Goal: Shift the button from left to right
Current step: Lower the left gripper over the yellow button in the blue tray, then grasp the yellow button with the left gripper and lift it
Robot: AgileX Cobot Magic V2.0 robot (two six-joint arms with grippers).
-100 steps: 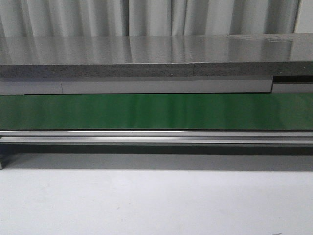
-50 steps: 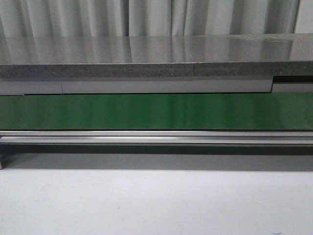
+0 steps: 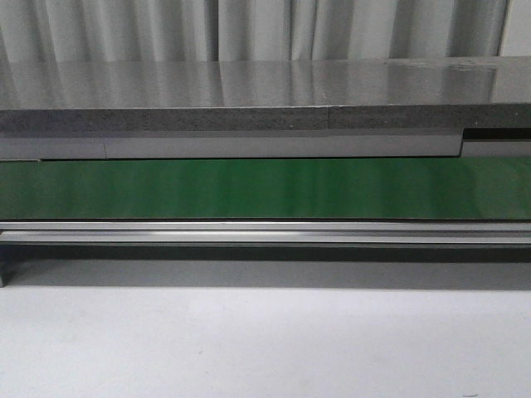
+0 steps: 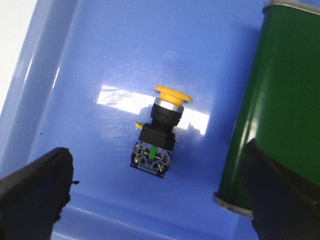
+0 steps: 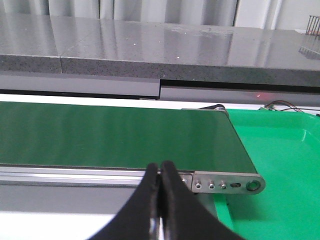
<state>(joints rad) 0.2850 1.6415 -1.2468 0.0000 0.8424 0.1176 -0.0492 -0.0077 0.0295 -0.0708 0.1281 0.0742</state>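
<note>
Blue tray (image 4: pixel 100 55) viewed from above, button (image 4: pixel 159 131) lying on its side on tray floor, yellow cap away from fingers, green belt end (image 4: pixel 272 105) just beside, left gripper (image 4: pixel 159 192) fingers (image 4: pixel 35 195) spread wide, button between, untouched

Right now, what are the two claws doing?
Left gripper: open above the button, holding nothing.
Right gripper: closed, empty.
</note>
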